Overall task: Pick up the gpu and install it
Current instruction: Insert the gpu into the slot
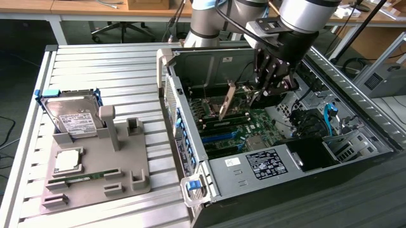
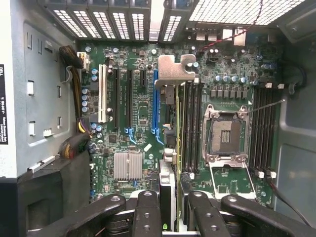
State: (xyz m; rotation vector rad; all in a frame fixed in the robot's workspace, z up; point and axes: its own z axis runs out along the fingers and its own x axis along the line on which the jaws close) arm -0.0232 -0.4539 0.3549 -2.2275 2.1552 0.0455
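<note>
**A:** Where is the gpu [image 1: 227,102] at this moment?

**B:** It is inside the open computer case [image 1: 190,156], clamped in the gripper [image 1: 263,97]. In the exterior view the card sticks out from the fingertips toward that view's left, tilted and not level, above the motherboard [image 1: 231,128].

**A:** So the jaws are closed on it?

**B:** Yes. In the wrist view the dark fingers [image 2: 148,212] press in from both sides on the gpu [image 2: 167,182], seen edge-on as a thin strip running away from the gripper [image 2: 170,200]. Its silvery metal bracket [image 2: 176,70] is at the far end, away from the fingers.

**A:** Where does the card sit over the board?

**B:** Its edge runs between the long blue expansion slot [image 2: 156,103] and the bank of black memory slots [image 2: 190,128]. The empty CPU socket [image 2: 226,136] lies beyond those slots, and a small finned heatsink [image 2: 127,165] lies on the other side of the blue slot. I cannot tell whether the card touches the board or any slot.

**A:** And outside the case?

**B:** On the slatted metal table [image 1: 95,61], toward the exterior view's left, a grey fixture tray [image 1: 95,190] holds a hard drive [image 1: 73,116] standing upright, a processor chip [image 1: 68,160] lying flat, and a narrow green memory stick [image 1: 85,176]. All three are well apart from the gripper.
</note>
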